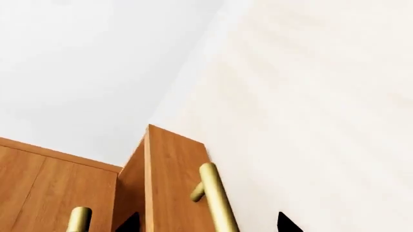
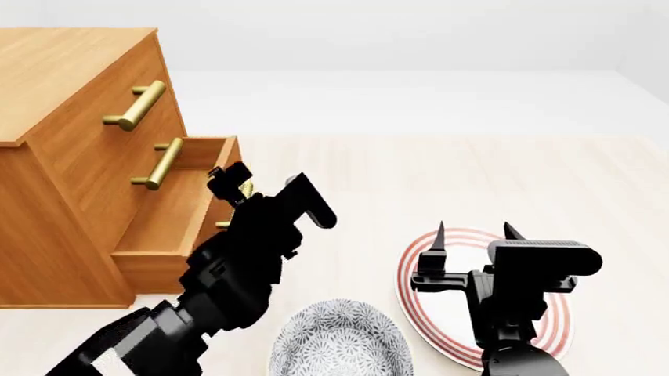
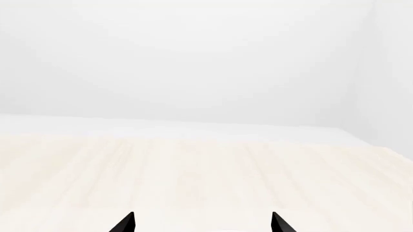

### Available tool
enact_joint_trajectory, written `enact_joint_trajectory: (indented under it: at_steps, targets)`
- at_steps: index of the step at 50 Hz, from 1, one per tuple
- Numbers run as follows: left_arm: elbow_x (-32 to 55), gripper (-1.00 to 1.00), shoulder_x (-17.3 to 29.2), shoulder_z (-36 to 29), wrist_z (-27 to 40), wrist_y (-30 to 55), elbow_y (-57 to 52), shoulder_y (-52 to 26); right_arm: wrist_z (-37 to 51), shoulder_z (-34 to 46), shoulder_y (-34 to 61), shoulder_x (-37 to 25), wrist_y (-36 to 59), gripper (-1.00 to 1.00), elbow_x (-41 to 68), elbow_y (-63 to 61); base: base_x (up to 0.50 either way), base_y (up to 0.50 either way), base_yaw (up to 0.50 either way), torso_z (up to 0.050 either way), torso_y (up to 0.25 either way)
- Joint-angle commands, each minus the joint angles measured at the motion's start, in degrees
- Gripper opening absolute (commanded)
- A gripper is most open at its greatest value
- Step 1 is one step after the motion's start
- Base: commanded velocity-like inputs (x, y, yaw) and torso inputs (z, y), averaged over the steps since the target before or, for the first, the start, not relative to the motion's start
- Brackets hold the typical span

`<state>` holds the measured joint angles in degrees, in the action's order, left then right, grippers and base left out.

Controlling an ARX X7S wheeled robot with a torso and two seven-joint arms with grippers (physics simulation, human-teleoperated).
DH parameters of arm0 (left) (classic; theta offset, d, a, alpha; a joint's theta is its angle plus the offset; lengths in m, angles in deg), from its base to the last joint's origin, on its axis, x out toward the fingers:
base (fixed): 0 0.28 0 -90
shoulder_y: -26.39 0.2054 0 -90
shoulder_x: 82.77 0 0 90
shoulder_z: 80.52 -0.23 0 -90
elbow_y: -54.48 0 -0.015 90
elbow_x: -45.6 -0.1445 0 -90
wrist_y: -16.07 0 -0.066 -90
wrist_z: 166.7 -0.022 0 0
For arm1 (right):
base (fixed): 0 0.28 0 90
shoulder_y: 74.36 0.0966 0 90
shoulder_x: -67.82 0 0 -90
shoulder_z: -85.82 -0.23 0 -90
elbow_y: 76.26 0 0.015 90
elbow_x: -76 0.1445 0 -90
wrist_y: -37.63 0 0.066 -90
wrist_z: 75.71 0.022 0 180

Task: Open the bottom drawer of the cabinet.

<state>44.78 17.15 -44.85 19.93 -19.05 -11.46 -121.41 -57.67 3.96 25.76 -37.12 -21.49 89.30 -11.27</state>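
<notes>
The cabinet [image 2: 74, 149] stands at the left edge of the pale worktop [image 2: 471, 180], and the bottom drawer [image 2: 172, 227] is pulled well out, its plain wood box showing. The left gripper [image 2: 235, 188] sits at the drawer's brass handle [image 1: 216, 198], apparently with its fingers [image 1: 129, 223] spread either side of the bar. The right gripper [image 2: 472, 233] hovers over a red-ringed plate [image 2: 418, 305], fingers [image 2: 439, 235] wide; a patterned bowl [image 2: 340, 345] lies near the front edge.
</notes>
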Motion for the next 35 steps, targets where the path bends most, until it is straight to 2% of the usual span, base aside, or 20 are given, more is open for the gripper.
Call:
enact_joint_trajectory:
  at_steps: [1, 4, 7, 13, 15, 16, 17, 22, 26, 35]
  targets:
    - [3.11, 1.0, 3.11, 6.06, -0.48, 8.3, -19.31, -0.79, 0.39, 0.07, 0.46, -0.07, 0.29, 1.0, 0.28, 0.09, 0.0, 0.0, 0.0, 0.0, 0.0]
    - [4.36, 1.0, 1.66, 15.82, 3.39, 5.79, -17.55, -2.98, 0.39, 0.14, 0.38, -0.15, 0.05, 1.0, 0.28, 0.16, 0.0, 0.0, 0.0, 0.0, 0.0]
    - [6.69, 1.0, 0.57, 21.77, 3.55, 5.06, -14.79, -4.9, 0.48, 0.19, 0.54, -0.09, -0.13, 1.0, 0.3, 0.51, 0.0, 0.0, 0.0, 0.0, 0.0]
    - [10.24, 1.0, -0.65, 29.74, 3.71, 4.37, -10.97, -6.84, 0.54, 0.39, 0.54, -0.14, -0.23, 1.0, 0.41, 0.49, 0.0, 0.0, 0.0, 0.0, 0.0]
    - [10.8, 1.0, -2.0, 33.86, 6.5, 6.12, -7.66, -7.84, 0.6, 0.33, 0.55, -0.2, -0.11, 1.0, 0.53, 0.31, 0.0, 0.0, 0.0, 0.0, 0.0]
    - [12.95, 1.0, -2.07, 35.77, 4.39, 5.45, -7.15, -7.86, 0.61, 0.34, 0.51, -0.23, -0.14, 1.0, 0.54, 0.29, 0.0, 0.0, 0.0, 0.0, 0.0]
    - [14.2, 1.0, -2.85, 38.81, 5.33, 8.11, -5.79, -8.74, 0.64, 0.4, 0.47, -0.26, -0.21, 1.0, 0.5, 0.35, 0.0, 0.0, 0.0, 0.0, 0.0]
    - [17.99, 1.0, -3.27, 42.52, 3.53, 13.96, -4.4, -10.1, 0.83, 0.43, 0.38, -0.31, -0.2, 1.0, 0.61, 0.14, 0.0, 0.0, 0.0, 0.0, 0.0]
    - [18.89, 1.0, -3.12, 42.77, 3.09, 17.47, -2.53, -11.06, 0.88, 0.51, 0.37, -0.34, -0.35, 1.0, 0.65, 0.34, 0.0, 0.0, 0.0, 0.0, 0.0]
    - [18.81, 1.0, -2.77, 42.02, 2.87, 17.36, 1.09, -11.17, 1.09, 0.66, 0.41, -0.49, -0.32, 1.0, 0.86, 0.11, 0.0, 0.0, 0.0, 0.0, 0.0]
